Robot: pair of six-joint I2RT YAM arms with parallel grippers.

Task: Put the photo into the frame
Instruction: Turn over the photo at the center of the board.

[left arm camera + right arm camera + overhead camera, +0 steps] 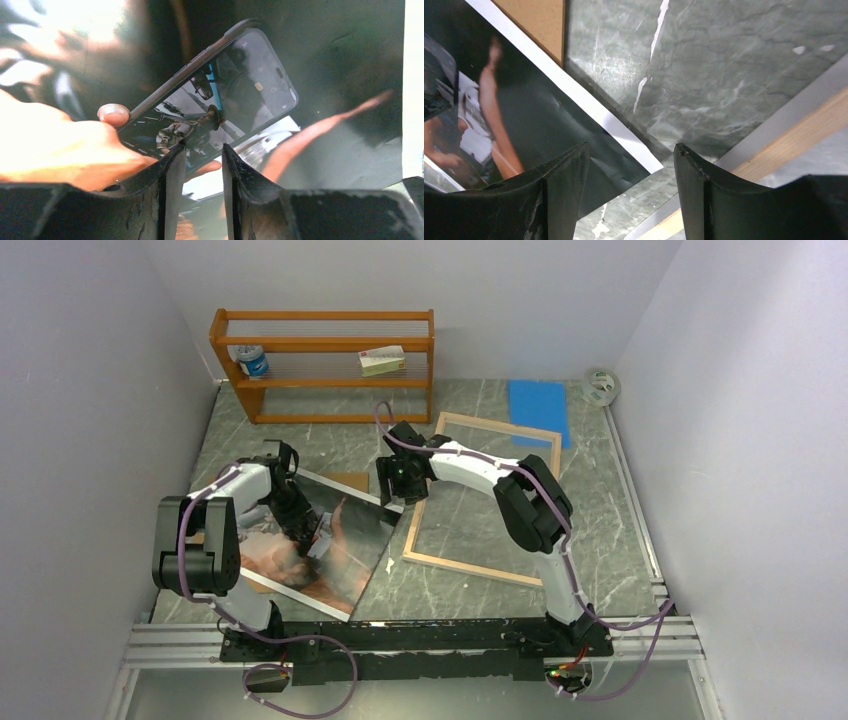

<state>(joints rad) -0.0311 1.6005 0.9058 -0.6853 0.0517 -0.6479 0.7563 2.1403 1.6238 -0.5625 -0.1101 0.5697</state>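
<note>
Left jaws slightly apart over photo point(325, 75), right jaws wide over corner beside frame point(804, 135)

photo point(352, 540): glossy, face up | frame point(470, 570): wood side up, just right

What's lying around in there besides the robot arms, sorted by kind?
Framing parts (photo, frame, backing board): 3
Shelf rack: 1
Rolls (on the rack, by the right wall): 2
Small box: 1
Blue pad: 1
Total: 8
</note>
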